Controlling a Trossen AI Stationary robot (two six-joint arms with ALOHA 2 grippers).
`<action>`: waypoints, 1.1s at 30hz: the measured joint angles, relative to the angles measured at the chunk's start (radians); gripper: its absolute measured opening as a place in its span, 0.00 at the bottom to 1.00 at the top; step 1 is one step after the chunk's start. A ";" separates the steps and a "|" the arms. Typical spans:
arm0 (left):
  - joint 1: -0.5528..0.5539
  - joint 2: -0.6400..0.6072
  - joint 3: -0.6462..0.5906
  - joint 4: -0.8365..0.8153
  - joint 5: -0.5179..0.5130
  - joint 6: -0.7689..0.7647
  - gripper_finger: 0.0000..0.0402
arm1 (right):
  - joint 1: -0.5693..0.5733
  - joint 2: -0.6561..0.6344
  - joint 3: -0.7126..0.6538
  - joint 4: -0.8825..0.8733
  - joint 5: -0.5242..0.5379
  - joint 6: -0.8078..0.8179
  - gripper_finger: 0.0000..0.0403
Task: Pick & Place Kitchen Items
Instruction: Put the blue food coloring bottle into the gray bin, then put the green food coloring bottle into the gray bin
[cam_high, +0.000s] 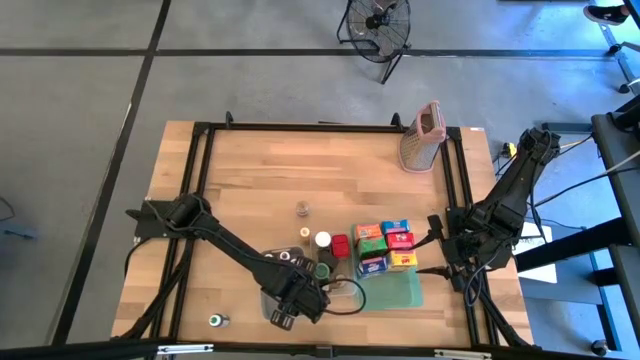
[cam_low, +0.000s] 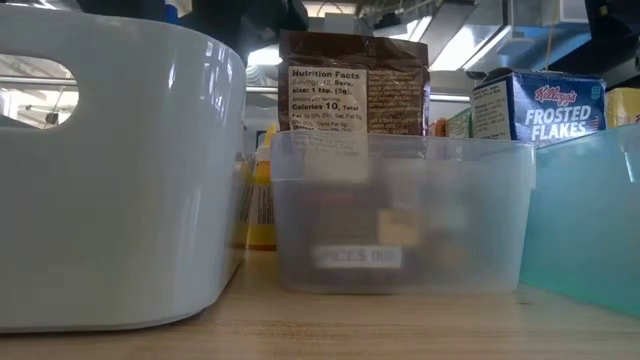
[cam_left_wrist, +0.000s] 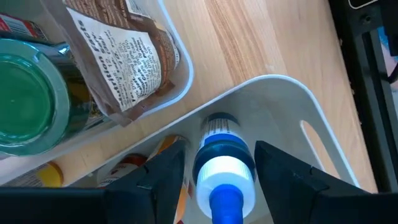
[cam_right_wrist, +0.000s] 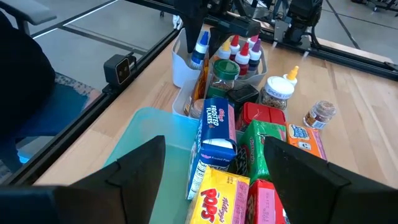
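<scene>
A small bottle with a blue cap and nozzle (cam_left_wrist: 221, 165) stands upright in the white tub (cam_left_wrist: 292, 99) near the table's front edge, beside several other squeeze bottles (cam_right_wrist: 239, 50). My left gripper (cam_left_wrist: 221, 180) points down over it, open, one finger on each side of the cap. In the clear tub (cam_low: 400, 215) next to it are a brown pouch (cam_left_wrist: 124, 56) and a green-lidded jar (cam_left_wrist: 25, 102). Small cartons (cam_high: 385, 245) stand on the green tray (cam_right_wrist: 143, 134). My right gripper (cam_right_wrist: 217, 186) waits open at the table's right side, raised, holding nothing. My left gripper's fingers come from above and flank the bottle's blue cap (cam_left_wrist: 224, 152). A thin gap shows beside one finger (cam_left_wrist: 168, 177). Whether the other finger (cam_left_wrist: 277, 171) touches the cap, I cannot tell. The bottle's lower end is down in the white tub.
A metal grater with a pink top (cam_high: 422, 135) stands at the far right. Loose little jars (cam_high: 301, 209) sit mid-table, and one jar (cam_high: 215, 320) is near the front left. The table's far left half is bare wood (cam_high: 260, 170).
</scene>
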 joint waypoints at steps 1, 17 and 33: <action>0.000 0.000 0.000 0.000 0.000 0.001 0.47 | 0.000 0.000 0.000 0.000 0.000 0.000 0.68; 0.000 -0.004 0.261 -0.279 -0.216 0.089 0.47 | 0.000 0.000 0.000 0.000 0.000 -0.008 0.68; 0.088 -0.003 0.306 -0.387 -0.224 0.057 0.53 | 0.000 0.000 0.000 -0.010 0.001 -0.015 0.68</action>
